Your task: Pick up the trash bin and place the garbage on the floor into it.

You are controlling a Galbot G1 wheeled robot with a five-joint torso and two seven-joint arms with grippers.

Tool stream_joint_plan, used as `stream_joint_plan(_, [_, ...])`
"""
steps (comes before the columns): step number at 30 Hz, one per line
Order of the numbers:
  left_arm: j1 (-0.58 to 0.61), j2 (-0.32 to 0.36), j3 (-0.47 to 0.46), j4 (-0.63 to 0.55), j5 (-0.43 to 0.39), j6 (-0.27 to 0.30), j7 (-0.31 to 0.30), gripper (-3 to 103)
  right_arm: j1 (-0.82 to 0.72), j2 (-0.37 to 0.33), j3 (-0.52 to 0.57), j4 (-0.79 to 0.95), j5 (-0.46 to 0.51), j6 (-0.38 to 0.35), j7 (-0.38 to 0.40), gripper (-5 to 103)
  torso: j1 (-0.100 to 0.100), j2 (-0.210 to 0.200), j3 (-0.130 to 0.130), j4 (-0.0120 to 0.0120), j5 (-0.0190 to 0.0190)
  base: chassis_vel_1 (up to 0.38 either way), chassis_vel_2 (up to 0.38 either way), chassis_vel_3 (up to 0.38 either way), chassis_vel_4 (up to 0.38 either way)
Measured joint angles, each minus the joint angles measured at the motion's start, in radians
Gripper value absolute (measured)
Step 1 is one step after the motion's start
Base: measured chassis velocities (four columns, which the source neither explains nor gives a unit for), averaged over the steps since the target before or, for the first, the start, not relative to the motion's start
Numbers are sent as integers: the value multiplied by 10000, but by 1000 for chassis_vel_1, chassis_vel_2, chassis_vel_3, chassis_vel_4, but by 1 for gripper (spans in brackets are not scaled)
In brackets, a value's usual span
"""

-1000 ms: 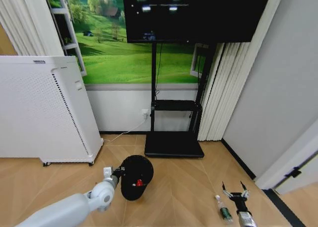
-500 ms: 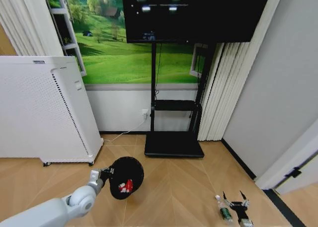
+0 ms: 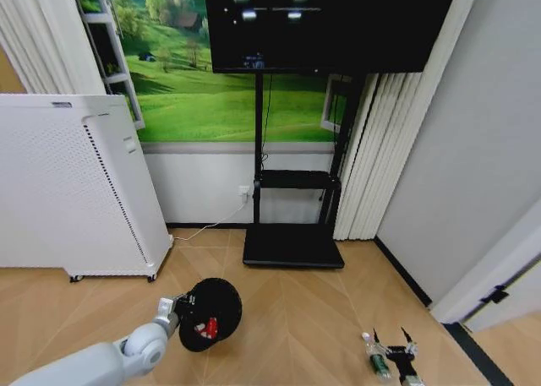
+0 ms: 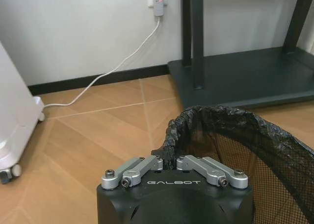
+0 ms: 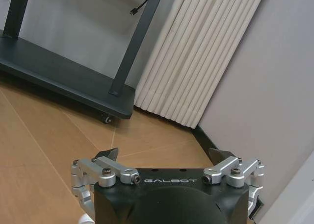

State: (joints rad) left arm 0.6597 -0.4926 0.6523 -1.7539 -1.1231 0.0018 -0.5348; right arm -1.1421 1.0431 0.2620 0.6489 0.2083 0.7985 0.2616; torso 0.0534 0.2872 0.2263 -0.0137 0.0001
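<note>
The trash bin (image 3: 211,306), small, black and mesh-sided, hangs tilted just above the floor (image 3: 296,318) with its mouth turned toward me. A red-and-white piece of garbage (image 3: 210,325) lies inside it. My left gripper (image 3: 181,303) is shut on its left rim. The left wrist view shows that gripper (image 4: 168,159) pinching the black-lined rim (image 4: 216,117). At the lower right my right gripper (image 3: 390,345) stands open low over the floor, close beside a clear bottle with a green label (image 3: 378,365). In the right wrist view the right gripper (image 5: 164,158) has its jaws spread wide, with nothing between them.
A white perforated cabinet (image 3: 68,192) stands on castors at the left. The black TV stand base (image 3: 293,247) sits against the back wall, with a white power cord (image 3: 211,225) trailing beside it. Pleated curtains (image 3: 372,149) and a grey wall (image 3: 473,149) close off the right.
My left arm has carried the bin leftward and lower, toward me. The right gripper has sunk lower beside the bottle, still open.
</note>
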Motion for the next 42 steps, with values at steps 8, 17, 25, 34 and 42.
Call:
stream_joint_plan(8, [44, 20, 78, -64, -326, 175, -185, 7, 212, -65, -172, -145, -669, 0, 84, 100, 0, 0, 0, 5, -6, -73, -74, 67, 37])
stream_joint_plan(17, [-501, 52, 683, 505, 125, 573, 22, 7, 589, 864, -231, -1133, -1450, 0, -236, 100, 0, 0, 0, 0, 1, 34, 34, -19, -15])
stream_joint_plan(25, [-1583, 138, 1421, 806, 205, 677, 242, 7, 1394, 1180, -258, -2701, -1664, -2, -680, 100, 0, 0, 0, 1, 0, 0, 0, 0, 0])
stream_joint_plan(34, [-2364, -122, 2005, 1045, 110, 695, 259, 7, 1945, 769, -298, -3564, -1238, -7, -2222, 100, 0, 0, 1, 0, -2, 0, 0, 0, 0])
stream_joint_plan(42, [-3262, -513, 2775, 1236, 454, 816, 285, 7, 1973, 1121, -285, -3683, -1217, -11, -2336, 100, 0, 0, 1, 5, 1, 0, 0, 0, 0])
